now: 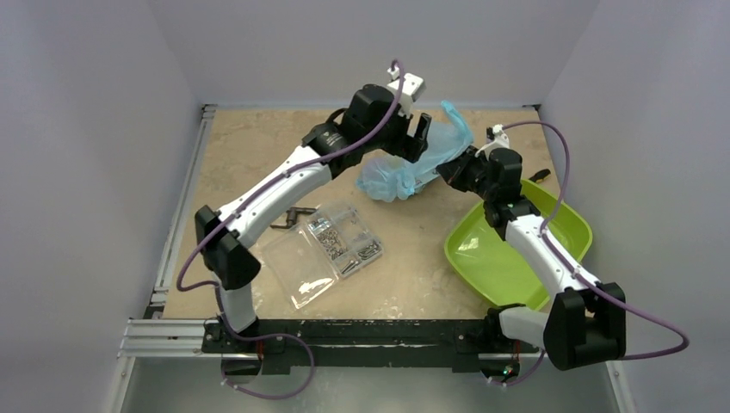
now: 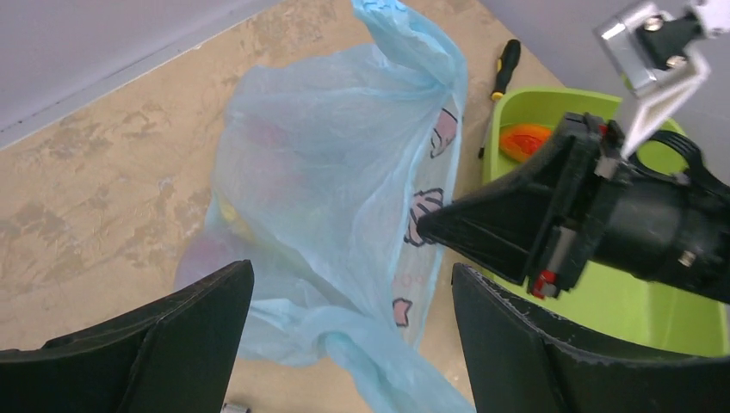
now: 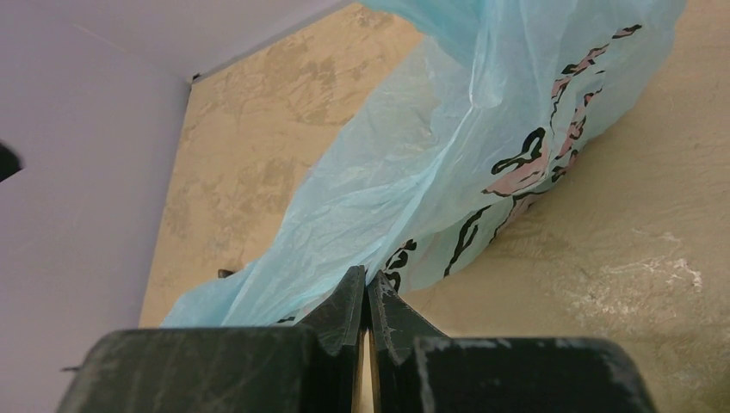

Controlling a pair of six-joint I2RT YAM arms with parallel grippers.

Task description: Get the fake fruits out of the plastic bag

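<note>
The light-blue plastic bag (image 1: pixel 405 168) lies at the back middle of the table, partly lifted. In the left wrist view the bag (image 2: pixel 336 163) shows a faint yellow fruit (image 2: pixel 229 212) and reddish fruits (image 2: pixel 269 138) through its film. An orange-red fruit (image 2: pixel 525 138) lies in the lime-green tray (image 2: pixel 603 301). My left gripper (image 1: pixel 420 131) hangs over the bag, jaws wide open (image 2: pixel 351 288), with a twisted fold of bag between them, not touched. My right gripper (image 1: pixel 449 172) is shut (image 3: pixel 368 284) on the bag's edge (image 3: pixel 430 172); its fingers (image 2: pixel 482 219) pinch the printed side.
The lime-green tray (image 1: pixel 516 254) sits at right under my right arm. A clear compartment box (image 1: pixel 336 245) with small metal parts lies open at front middle. A black-and-yellow screwdriver (image 2: pixel 504 69) lies behind the tray. Walls close the back and sides.
</note>
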